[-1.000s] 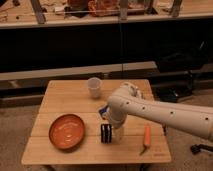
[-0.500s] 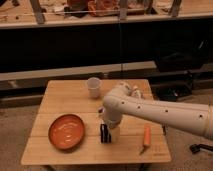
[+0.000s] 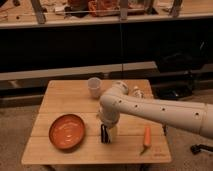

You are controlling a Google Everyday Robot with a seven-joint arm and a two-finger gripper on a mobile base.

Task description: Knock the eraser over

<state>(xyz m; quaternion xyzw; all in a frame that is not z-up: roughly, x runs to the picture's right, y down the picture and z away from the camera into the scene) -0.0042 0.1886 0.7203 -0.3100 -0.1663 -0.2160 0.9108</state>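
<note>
Wooden table (image 3: 65, 100), pale slats, fills the lower half of the frame; dark shelving runs behind it.

Arm: my white arm (image 3: 160, 112) comes in from the right edge and bends down over the middle of the tabletop.

Gripper: my gripper (image 3: 111, 131) points downward at the lower centre of the frame, low over the table, right above the eraser. Whether it is spread or closed does not show (the wrist housing hides it). I cannot tell if it touches the eraser or stops just short.

Eraser: the eraser (image 3: 104, 134) is a small dark block with thin pale stripes, standing upright on the table at lower centre, right of the orange plate and under my gripper.

Other items:
- orange plate (image 3: 66, 131), lower left of the table, near the eraser but apart from it.
- white cup (image 3: 94, 86), upright, near the table's far edge, well apart from the eraser.
- carrot (image 3: 146, 136), lying at lower right, lengthwise toward the front edge.
- small pale object (image 3: 136, 92) at the far right of the table, partly behind my arm (kind not clear).
</note>
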